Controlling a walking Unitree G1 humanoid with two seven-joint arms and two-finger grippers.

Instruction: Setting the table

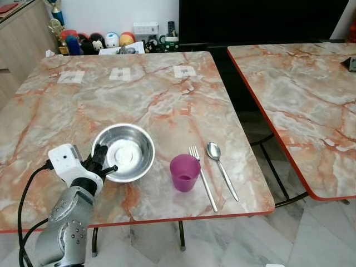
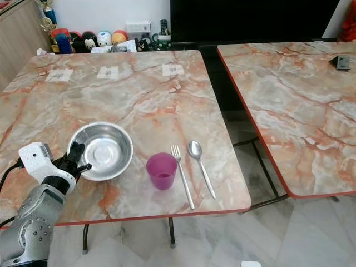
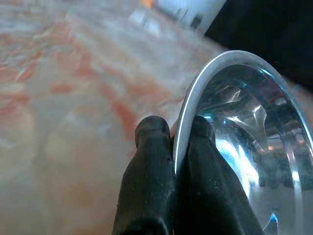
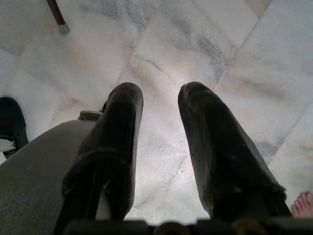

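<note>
Steel bowl (image 1: pixel 123 151) rim pinched between left fingers (image 3: pixel 149 161); right fingers (image 4: pixel 122 127) apart, idle.

- We see a marble-patterned surface (image 1: pixel 139 94) veined in orange and grey, with a red edge band along its near side.
- Three small white paper slips (image 1: pixel 122 73) lie in a row near its far edge.
- A second surface (image 1: pixel 300 100) of the same pattern stands just beside its right edge, a dark gap between them.
- Black metal legs (image 1: pixel 275 169) show beneath the second surface.
- We see a pale marble-tiled floor (image 1: pixel 245 245) below.
- Beyond the far edge, a white wall (image 1: pixel 111 14) backs a row of colourful toys (image 1: pixel 97 41).
- A large black screen (image 1: pixel 261 19) stands beyond the far right corner.
- A wooden cabinet (image 1: pixel 19 39) stands beyond the far left corner.
</note>
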